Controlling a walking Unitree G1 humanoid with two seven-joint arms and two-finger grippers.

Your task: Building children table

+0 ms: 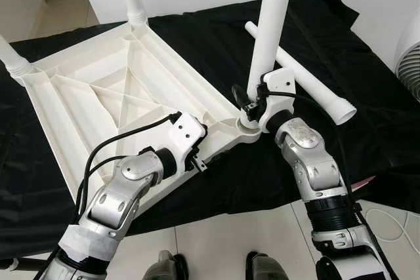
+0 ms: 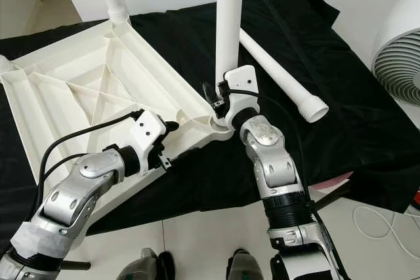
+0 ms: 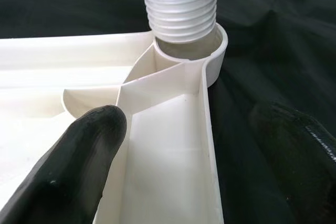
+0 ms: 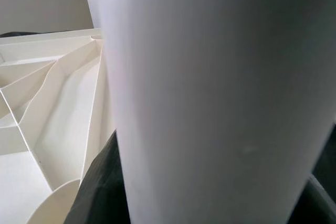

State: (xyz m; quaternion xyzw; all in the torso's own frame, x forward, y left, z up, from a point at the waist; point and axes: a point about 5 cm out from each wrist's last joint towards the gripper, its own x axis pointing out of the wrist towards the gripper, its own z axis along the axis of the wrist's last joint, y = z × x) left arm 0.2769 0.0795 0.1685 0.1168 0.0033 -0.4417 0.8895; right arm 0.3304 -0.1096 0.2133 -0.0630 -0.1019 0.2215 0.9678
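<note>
1. The right gripper (image 1: 251,106) clasps the upright leg (image 1: 272,24) just above the corner socket (image 3: 210,51); its long axis stands vertical, threads not yet entered
2. The left gripper (image 1: 197,155) straddles the upturned tabletop (image 1: 111,90) rim beside that socket, steadying it, fingers not closed

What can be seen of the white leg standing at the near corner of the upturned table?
The leg is a smooth white plastic tube, upright, its ribbed threaded end at the mouth of the round corner socket of the upside-down tabletop. Threads still show above the socket. The right gripper clasps it just above the base.
</note>
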